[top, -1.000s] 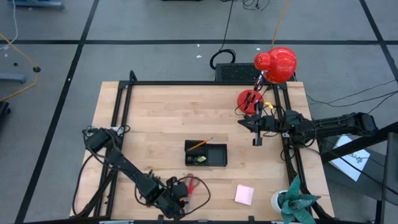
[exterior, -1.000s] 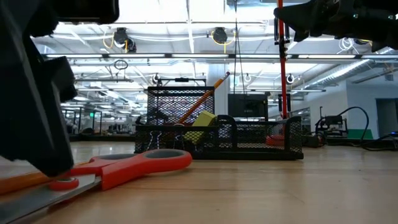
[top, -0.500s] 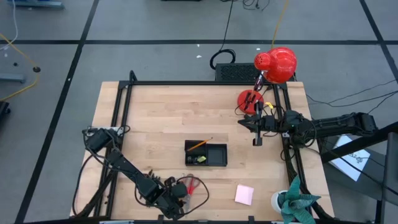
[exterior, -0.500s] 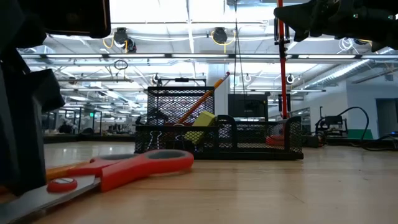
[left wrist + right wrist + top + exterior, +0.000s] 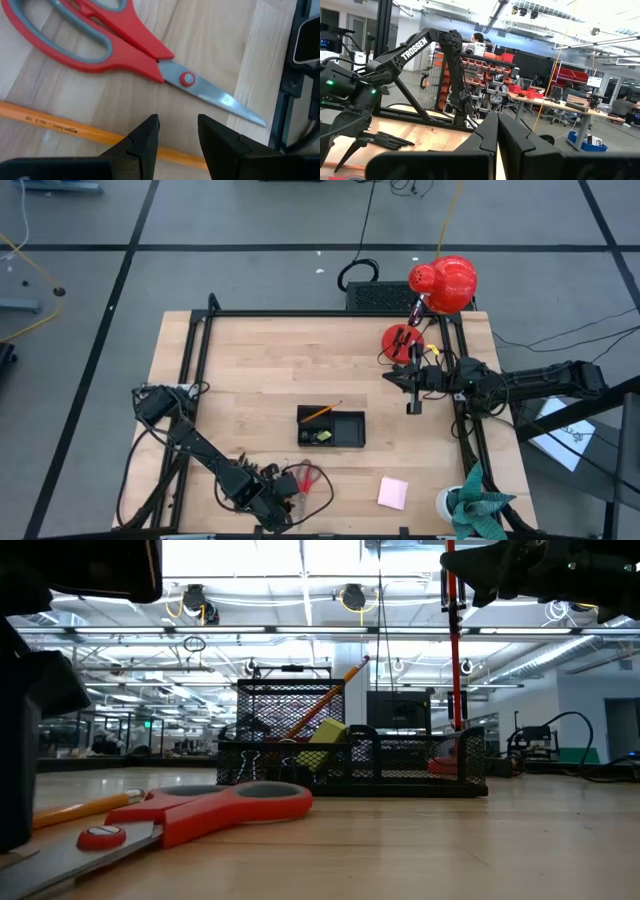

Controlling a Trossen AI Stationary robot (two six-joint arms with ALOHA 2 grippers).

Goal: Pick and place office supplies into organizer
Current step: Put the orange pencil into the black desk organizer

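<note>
**Left claw backs off scissors, lines up on pencil**

Your left gripper [image 5: 177,131] sits low in the wrist frame with its 2 fingers spread, nothing between them. Straight under them an orange pencil [image 5: 50,123] runs from the left edge down toward the bottom centre, passing beneath the fingertips; whether they touch it cannot be told. Just past the pencil, in the upper half of that frame, lie the red-handled scissors [image 5: 125,42], blades pointing to the lower right.

Over the past second the arm has drawn back toward the lower-left edge of the overhead frame: in the table-level view its dark bulk has slid off the scissors [image 5: 190,812] to the far left, uncovering the pencil [image 5: 85,808] beside the handles. That suggests the pencil, not the scissors, is your next pick, and nothing has been lifted yet.

Farther out, the organizer [image 5: 331,427] stands mid-table, up and right of the claw, already holding a pencil and a yellow-green bit. The pink sticky-note pad [image 5: 392,492] waits at lower right.

Your right gripper [image 5: 413,408], fingers pressed together, hangs idle at the right of the frame.
</note>
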